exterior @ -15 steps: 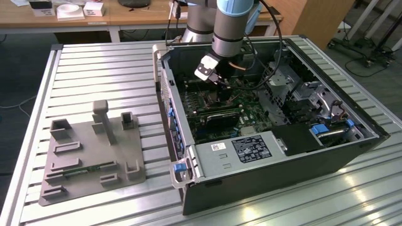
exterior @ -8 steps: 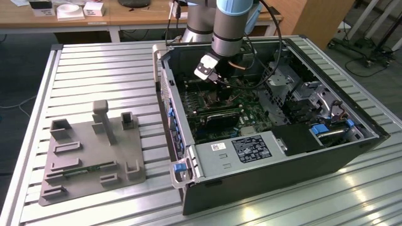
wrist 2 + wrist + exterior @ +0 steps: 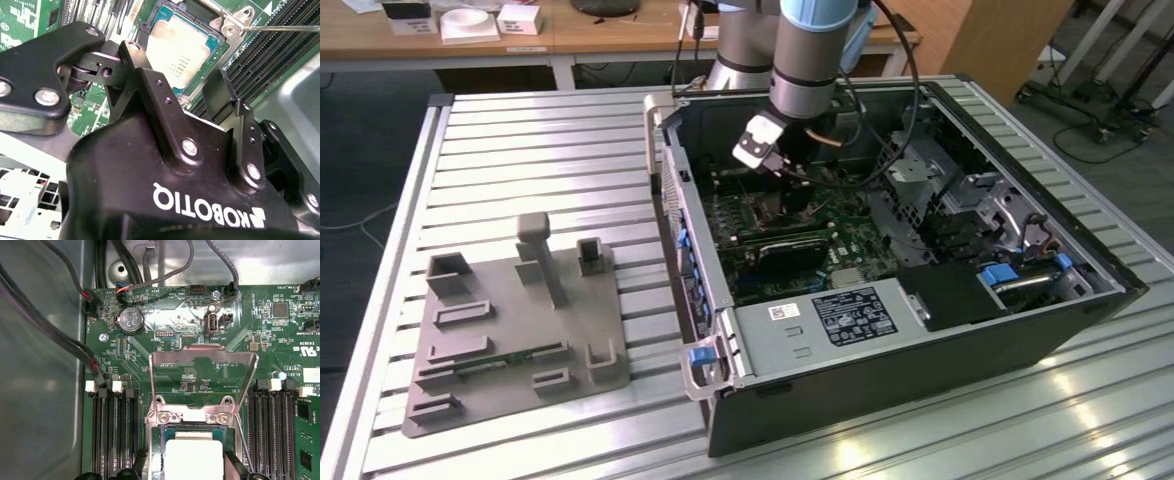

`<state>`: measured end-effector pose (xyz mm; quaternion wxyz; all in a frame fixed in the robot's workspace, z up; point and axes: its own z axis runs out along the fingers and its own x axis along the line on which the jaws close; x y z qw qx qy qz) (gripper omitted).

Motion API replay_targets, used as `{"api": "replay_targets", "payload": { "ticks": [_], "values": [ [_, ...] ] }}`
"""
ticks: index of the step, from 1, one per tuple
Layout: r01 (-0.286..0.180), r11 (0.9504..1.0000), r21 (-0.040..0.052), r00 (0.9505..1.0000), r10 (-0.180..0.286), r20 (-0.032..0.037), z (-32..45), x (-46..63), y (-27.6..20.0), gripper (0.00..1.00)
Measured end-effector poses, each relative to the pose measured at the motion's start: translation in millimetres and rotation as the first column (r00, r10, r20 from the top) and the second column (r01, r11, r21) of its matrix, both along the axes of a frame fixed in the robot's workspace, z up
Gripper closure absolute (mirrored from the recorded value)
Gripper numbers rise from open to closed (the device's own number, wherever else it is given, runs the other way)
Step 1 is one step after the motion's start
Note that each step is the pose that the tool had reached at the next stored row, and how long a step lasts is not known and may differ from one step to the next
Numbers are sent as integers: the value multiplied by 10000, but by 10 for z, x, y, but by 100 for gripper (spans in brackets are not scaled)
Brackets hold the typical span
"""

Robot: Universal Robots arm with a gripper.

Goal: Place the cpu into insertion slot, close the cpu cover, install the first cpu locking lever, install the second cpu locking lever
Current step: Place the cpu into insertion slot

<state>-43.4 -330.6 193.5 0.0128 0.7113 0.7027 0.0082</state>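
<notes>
Down in the square dark insertion slot with its silver metal rim [image 3: 161, 440] sits the small flat square cpu with a silver-grey metal top [image 3: 194, 459] [image 3: 175, 45], lying level within the green circuit board [image 3: 135, 360].

The black two-fingered pincer [image 3: 186, 462] [image 3: 177, 62] hangs just above it, spread wide. One fingertip stands off each side of the chip and nothing is held between them.

The thin silver cpu cover, a metal frame plate with a square window [image 3: 200, 356], is swung up and back on its hinge at the socket's edge, so the chip is bare. A thin silver wire lever [image 3: 280, 28] runs out from the socket's corner over the long black memory slots [image 3: 115, 430], which flank the socket on both sides.

In the exterior view the grey and blue robot arm [image 3: 807, 60] reaches down into the open black computer case [image 3: 921, 370], which lies on the ribbed aluminium counter [image 3: 534, 160]. At nine o'clock from the case, on the exterior view's left, rests a grey moulded fixture block [image 3: 520, 330].
</notes>
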Motion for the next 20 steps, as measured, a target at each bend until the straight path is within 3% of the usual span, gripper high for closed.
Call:
{"api": "replay_targets", "payload": {
  "ticks": [12, 15, 20],
  "values": [
    [0, 10000, 0, 10000, 0, 0, 153, 0, 0, 31],
    [-1, 10000, 3, 10000, 1, 2, 161, 0, 0, 31],
    [0, 10000, 1, 10000, 0, 1, 164, 0, 0, 51]
  ]
}}
